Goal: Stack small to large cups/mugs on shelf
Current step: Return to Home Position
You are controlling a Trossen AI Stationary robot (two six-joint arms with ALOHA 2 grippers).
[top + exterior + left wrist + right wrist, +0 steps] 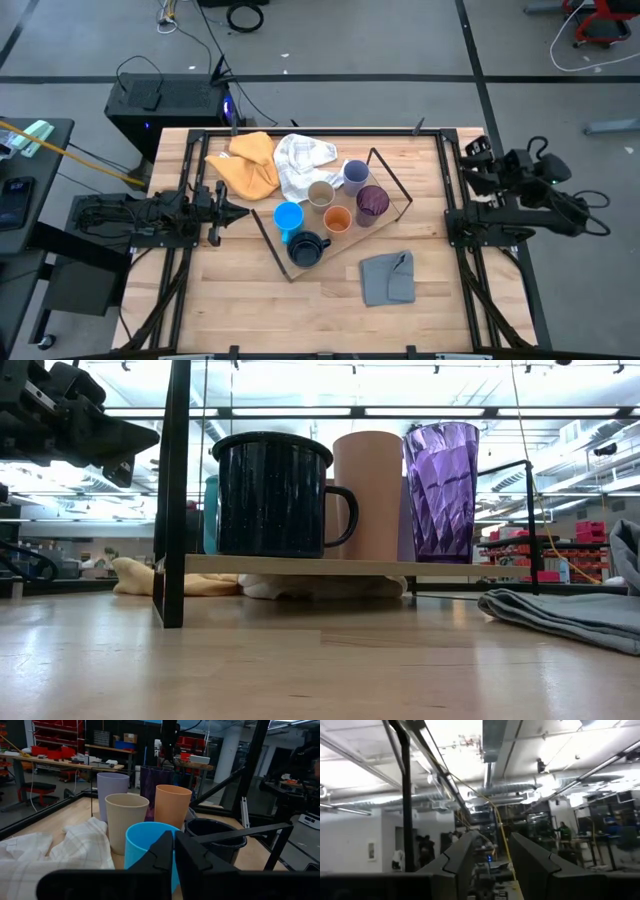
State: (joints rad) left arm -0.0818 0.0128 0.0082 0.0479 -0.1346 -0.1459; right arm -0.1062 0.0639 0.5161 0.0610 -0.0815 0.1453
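Six cups stand upright, side by side, on the light-wood shelf [350, 245] with its black wire frame: lavender [355, 174], beige [320, 194], purple [372, 202], orange [337, 220], bright blue [288, 217] and dark navy [305, 248]. My left gripper [244, 212] is shut and hovers level just left of the blue mug [150, 845], touching nothing. My right gripper [492, 855] is open at the table's right edge and points up at the ceiling. In the low view the navy mug [272, 495], orange cup [368, 495] and purple cup [440, 478] stand on the board [300, 565].
A yellow cloth [248, 166] and a white cloth [300, 162] lie at the shelf's far left side. A grey cloth [388, 278] lies on the table near the shelf's near right corner. The wire frame's bars [235, 834] rise around the cups.
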